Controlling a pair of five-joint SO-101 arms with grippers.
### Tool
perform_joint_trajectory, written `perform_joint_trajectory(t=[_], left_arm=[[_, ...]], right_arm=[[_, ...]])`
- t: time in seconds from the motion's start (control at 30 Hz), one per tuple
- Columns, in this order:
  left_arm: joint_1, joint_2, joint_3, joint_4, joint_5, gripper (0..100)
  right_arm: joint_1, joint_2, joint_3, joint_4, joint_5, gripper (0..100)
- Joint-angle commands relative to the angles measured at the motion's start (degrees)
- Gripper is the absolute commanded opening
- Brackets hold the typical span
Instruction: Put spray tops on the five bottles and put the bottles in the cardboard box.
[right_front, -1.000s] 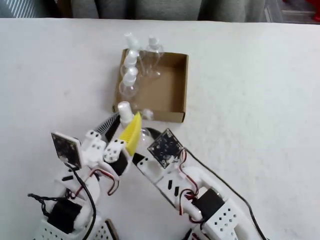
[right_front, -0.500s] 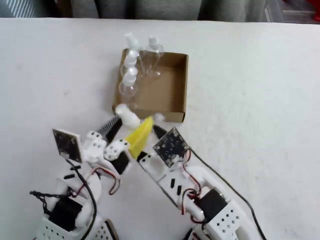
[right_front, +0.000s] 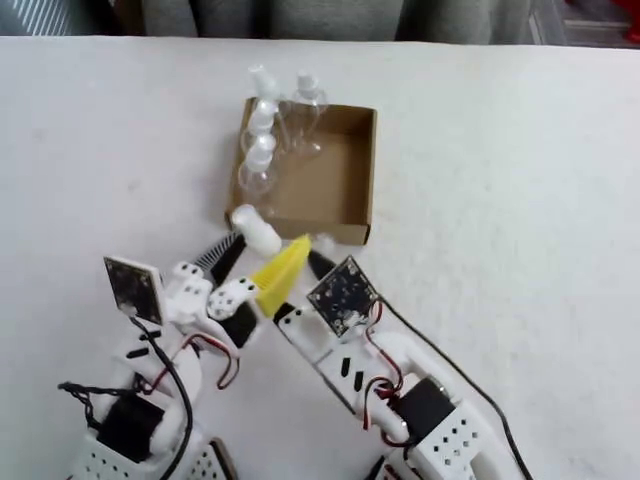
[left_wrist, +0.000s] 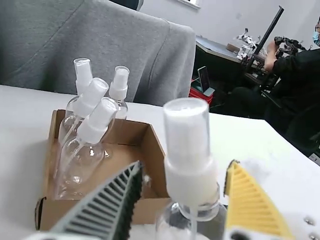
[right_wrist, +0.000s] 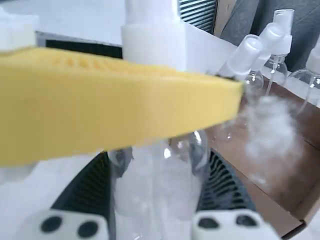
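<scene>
Spray bottle (right_front: 255, 230) with its top on was just outside the front wall of the cardboard box (right_front: 345, 175), its clear body clamped in the right hand (right_wrist: 157, 192). Left hand (left_wrist: 185, 170) gaped around the spray top (left_wrist: 186, 130) without touching it; four capped bottles (right_front: 262, 150) leaned inside the box.

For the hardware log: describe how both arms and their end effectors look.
The left arm and right arm are white printed plastic with black servo blocks, red and black cables and a square black camera board at each wrist. The left end effector has a grey ribbed finger and a yellow ribbed, wedge-shaped finger. The right end effector has dark ribbed fingers.
</scene>
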Motion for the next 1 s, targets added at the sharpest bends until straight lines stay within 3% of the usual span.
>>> perform_joint_trajectory(t=[0.0,0.6,0.97], left_arm=[[-1.4,-0.7,-4.7,3.3,0.9,27],[-1.5,-0.7,-9.4,4.0,5.3,26],[-1.5,-0.7,-19.7,16.3,4.8,26]], right_arm=[[0.7,-0.5,-2.2,-0.1,-0.2,1.7],[2.3,-0.7,-2.2,-0.4,-0.6,1.7],[2.8,-0.7,-2.3,-0.5,-0.6,1.7]])
